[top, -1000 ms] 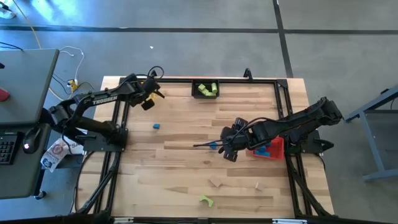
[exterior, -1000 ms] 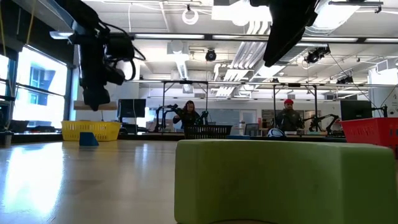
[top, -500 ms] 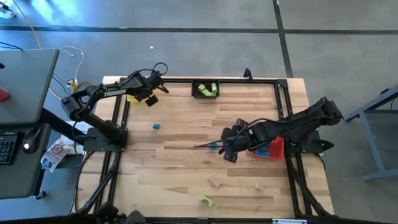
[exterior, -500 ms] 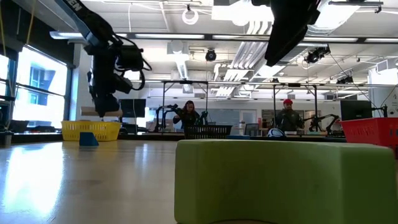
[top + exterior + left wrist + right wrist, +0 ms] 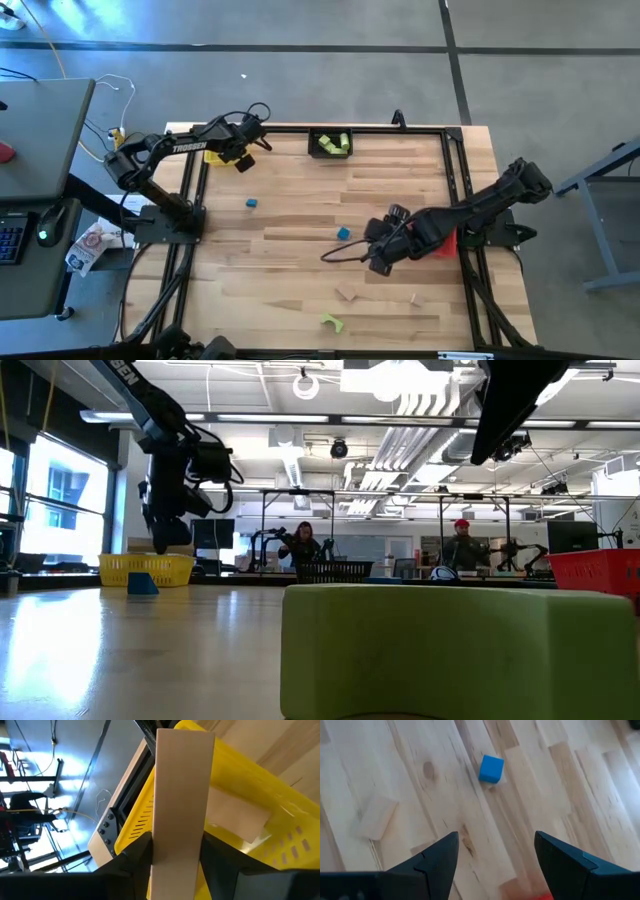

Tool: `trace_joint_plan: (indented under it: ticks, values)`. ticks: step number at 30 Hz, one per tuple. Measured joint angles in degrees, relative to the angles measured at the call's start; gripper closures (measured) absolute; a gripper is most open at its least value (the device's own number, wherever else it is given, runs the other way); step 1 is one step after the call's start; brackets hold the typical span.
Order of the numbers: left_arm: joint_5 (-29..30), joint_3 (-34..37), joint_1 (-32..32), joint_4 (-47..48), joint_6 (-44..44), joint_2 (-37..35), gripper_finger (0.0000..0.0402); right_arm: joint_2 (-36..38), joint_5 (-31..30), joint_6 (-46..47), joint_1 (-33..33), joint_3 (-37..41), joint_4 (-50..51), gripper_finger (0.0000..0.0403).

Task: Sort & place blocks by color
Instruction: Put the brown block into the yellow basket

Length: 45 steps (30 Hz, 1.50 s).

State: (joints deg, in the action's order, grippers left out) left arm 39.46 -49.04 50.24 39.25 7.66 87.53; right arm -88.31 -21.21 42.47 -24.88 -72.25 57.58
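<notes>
Left claw (image 5: 177, 865) hangs over the yellow bin (image 5: 260, 795) at the far left corner, fingers pinching a tan wood bar (image 5: 181, 795); another tan block (image 5: 235, 820) lies in that bin. Right claw (image 5: 492, 865), spread wide & empty, hovers mid-table near a blue cube (image 5: 491, 768). Black bin (image 5: 330, 144) at far edge holds green blocks (image 5: 338, 143). Red bin (image 5: 447, 240) sits right, under the right arm. Blue block (image 5: 252, 202), tan blocks (image 5: 347, 294) & a green block (image 5: 331, 322) lie loose on the table (image 5: 300, 250).

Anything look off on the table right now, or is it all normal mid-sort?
Nothing stands out. Loose blocks lie flat on the table: blue cube, tan blocks, green block. The left gripper holds a tan bar over the yellow bin.
</notes>
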Motion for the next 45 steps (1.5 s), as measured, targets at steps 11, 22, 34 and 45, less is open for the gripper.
trace_joint_plan:
  ticks: [11,22,34,45]
  values:
    - [-0.26,-4.11,-0.04,6.14,-2.68,-0.09,0.023,0.0,-1.53,2.7,-1.86,0.02,0.35,0.0156]
    - [-1.46,-8.54,0.0,13.34,-7.18,-0.11,0.0202,0.0,-2.54,4.19,-3.78,0.02,0.42,0.0156]
    - [-6.48,-8.04,0.0,13.94,-7.43,0.28,0.0209,0.0,-2.85,4.12,-4.54,0.02,0.39,0.0156]
    - [-6.25,-8.01,0.67,14.17,-6.14,2.47,0.0211,0.0,-2.93,4.19,-4.55,0.02,0.39,0.0156]
